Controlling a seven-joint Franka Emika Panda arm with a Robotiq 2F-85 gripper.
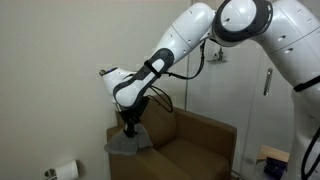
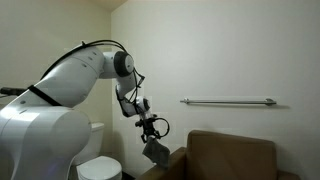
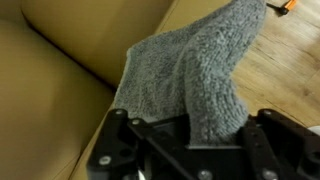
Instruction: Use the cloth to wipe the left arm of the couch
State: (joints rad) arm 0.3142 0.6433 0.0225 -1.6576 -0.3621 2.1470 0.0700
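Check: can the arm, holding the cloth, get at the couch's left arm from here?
Probably yes. The end effector, shut on the cloth, hangs right over the left arm of the couch; the cloth seems to rest on its top, with nothing between.

Black pincer [image 3: 200, 140] clamped on grey cloth [image 3: 190, 70]; cloth drapes across tan couch [image 3: 50, 90] edge; wood floor [image 3: 285, 70] at right.

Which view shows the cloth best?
Wrist view: the cloth fills much of the frame, grey weave clear, pinched in the shut end effector above the couch. In both exterior views the cloth is only a small grey patch below the end effector.
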